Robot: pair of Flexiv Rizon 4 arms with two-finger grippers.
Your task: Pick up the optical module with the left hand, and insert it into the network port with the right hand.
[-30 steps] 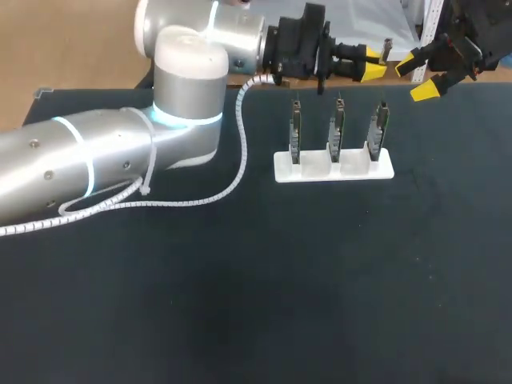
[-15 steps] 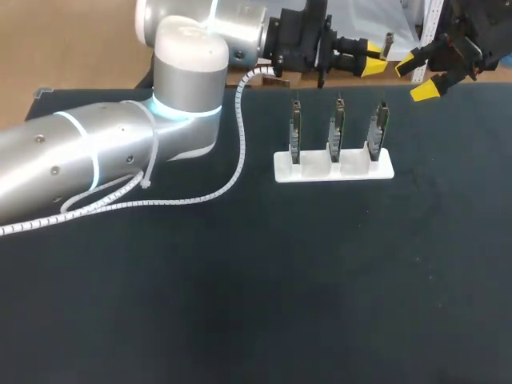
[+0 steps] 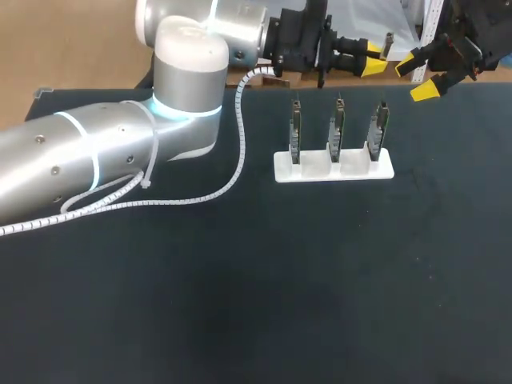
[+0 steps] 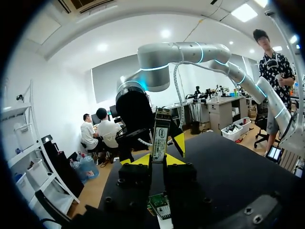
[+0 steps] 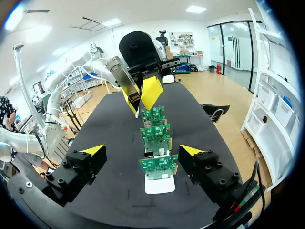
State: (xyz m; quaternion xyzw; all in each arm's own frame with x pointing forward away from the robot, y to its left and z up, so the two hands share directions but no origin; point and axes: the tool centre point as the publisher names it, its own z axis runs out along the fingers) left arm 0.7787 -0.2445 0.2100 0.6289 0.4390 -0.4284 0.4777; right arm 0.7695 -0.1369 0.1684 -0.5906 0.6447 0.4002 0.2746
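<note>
Clamping the optical module (image 4: 159, 136) between both fingers of the left gripper (image 4: 157, 160), with the gap narrow and the yellow tips pressing on it from two sides. Holding the module upright out of the fingers, printed label facing the left wrist camera, far end projecting well past the tips.

Hanging the left gripper at the far edge of the table (image 3: 240, 304) in the head view, fingers pointing sideways toward the right gripper (image 3: 421, 76), the two near each other but apart.

Keeping the right gripper's fingers spread wide, gripping nothing. Lining up in the right wrist view, ahead of and between those open fingers, three upright green circuit boards (image 5: 159, 167) in a row on a white base (image 5: 159, 186), with the left gripper above the table beyond the farthest board.

Showing the module's lower end between the left gripper's yellow tips in the left wrist view. Not resolving the module clearly in the head view: too small at the tips. Cutting off the right arm at the head view's corner, only gripper and yellow tips showing. Covering the table's left part with the left arm (image 3: 96, 168) and its white coiled cable (image 3: 232, 180). Not allowing the network port to be picked out on any board.
</note>
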